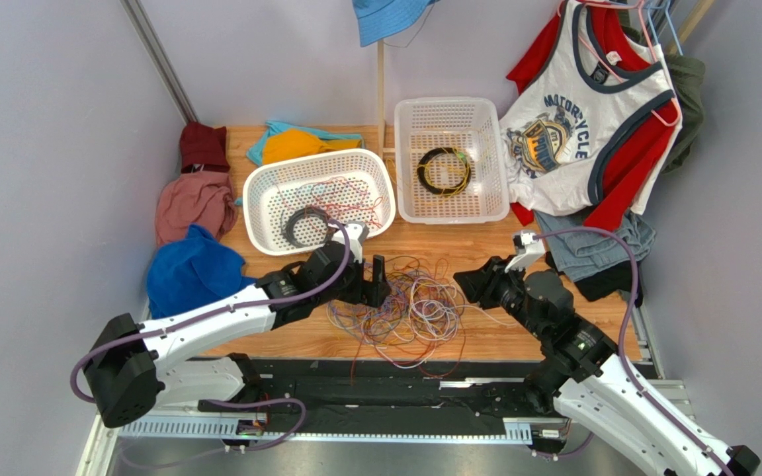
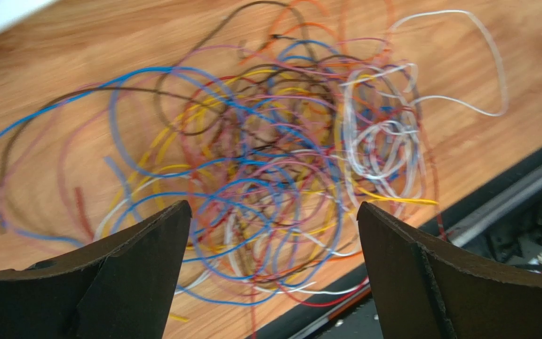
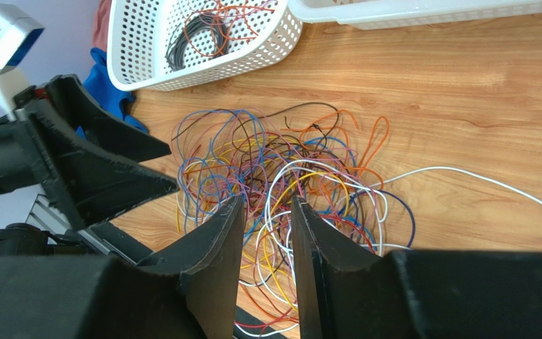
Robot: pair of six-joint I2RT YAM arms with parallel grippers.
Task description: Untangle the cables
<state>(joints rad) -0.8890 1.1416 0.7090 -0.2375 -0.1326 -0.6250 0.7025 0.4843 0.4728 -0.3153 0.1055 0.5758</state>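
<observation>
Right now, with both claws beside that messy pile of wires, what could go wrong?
The left claw stands wide open over the cables, which cross thickly; it could close on several strands and pull the knot tighter. Some strands hang over the near edge of the table onto the black rail; a tug might drag more off or snag them there. The right claw is close, so the arms could bump.

We see our left arm (image 1: 206, 322) stretched low and forward from its base. The left gripper (image 1: 376, 282) is tipped downward, its jaws spread wide, with nothing held between the dark fingers (image 2: 139, 275). Our right arm (image 1: 594, 365) is bent at the elbow and reaches inward. The right gripper (image 3: 265, 212) faces the left gripper, near it but apart, its jaws parted by only a narrow gap and clamping nothing.
</observation>
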